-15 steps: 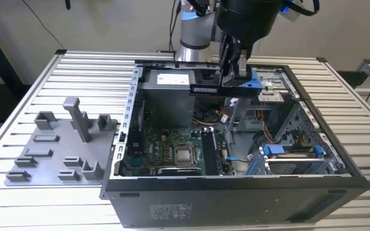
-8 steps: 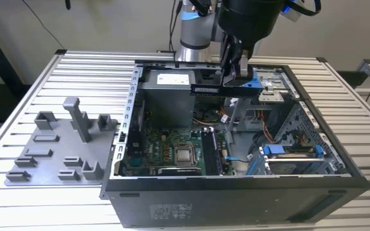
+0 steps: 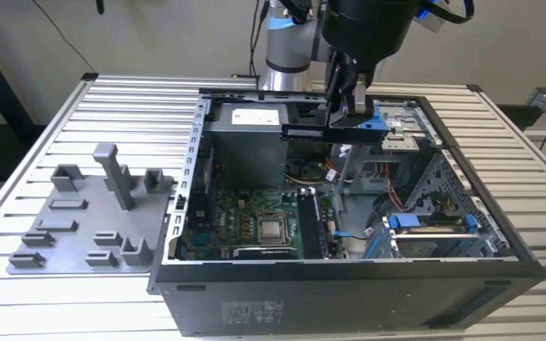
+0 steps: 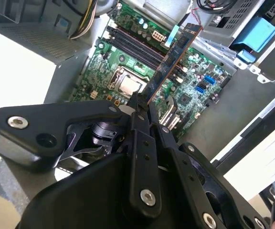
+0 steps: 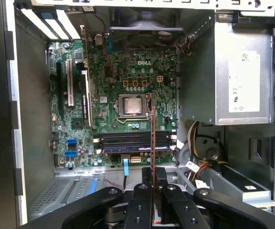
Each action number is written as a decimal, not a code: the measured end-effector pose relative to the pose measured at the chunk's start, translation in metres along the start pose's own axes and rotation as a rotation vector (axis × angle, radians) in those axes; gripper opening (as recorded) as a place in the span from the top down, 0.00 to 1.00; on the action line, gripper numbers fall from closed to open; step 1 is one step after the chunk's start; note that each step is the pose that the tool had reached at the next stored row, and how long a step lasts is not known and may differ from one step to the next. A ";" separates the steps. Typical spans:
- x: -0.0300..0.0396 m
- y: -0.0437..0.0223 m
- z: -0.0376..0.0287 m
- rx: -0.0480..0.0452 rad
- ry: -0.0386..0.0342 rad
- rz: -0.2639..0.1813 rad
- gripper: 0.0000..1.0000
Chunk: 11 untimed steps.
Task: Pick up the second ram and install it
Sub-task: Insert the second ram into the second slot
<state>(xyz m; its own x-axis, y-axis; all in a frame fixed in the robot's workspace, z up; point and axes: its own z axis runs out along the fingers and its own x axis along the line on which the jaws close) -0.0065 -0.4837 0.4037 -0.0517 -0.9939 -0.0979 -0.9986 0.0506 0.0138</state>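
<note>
Jaws are clenched on the second ram (image 3: 316,133), which is held in the air above the open computer case (image 3: 301,302). Its long axis is seen lying across the black memory slots (image 5: 132,141) below, not along them.

Ribbed bare-metal table (image 3: 111,106), matt silver; matt grey plastic fixture (image 3: 83,234). Matt black painted case (image 3: 349,298) outside, dull grey sheet steel inside; shiny metal CPU lid (image 5: 130,105) on glossy green motherboard (image 5: 109,119). Smooth black gripper (image 4: 141,102), semi-gloss, with bright steel screws (image 4: 147,196); ram (image 4: 173,57) a dark, matt circuit board.
</note>
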 end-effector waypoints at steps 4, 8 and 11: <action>0.0000 0.0000 0.0000 0.0010 -0.0001 0.011 0.86; 0.0000 0.0000 0.0001 0.0015 -0.0003 0.015 0.86; 0.0000 0.0000 0.0001 0.0015 -0.0002 0.016 0.86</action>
<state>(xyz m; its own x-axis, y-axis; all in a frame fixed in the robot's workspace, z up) -0.0065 -0.4837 0.4036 -0.0676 -0.9929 -0.0979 -0.9977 0.0665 0.0139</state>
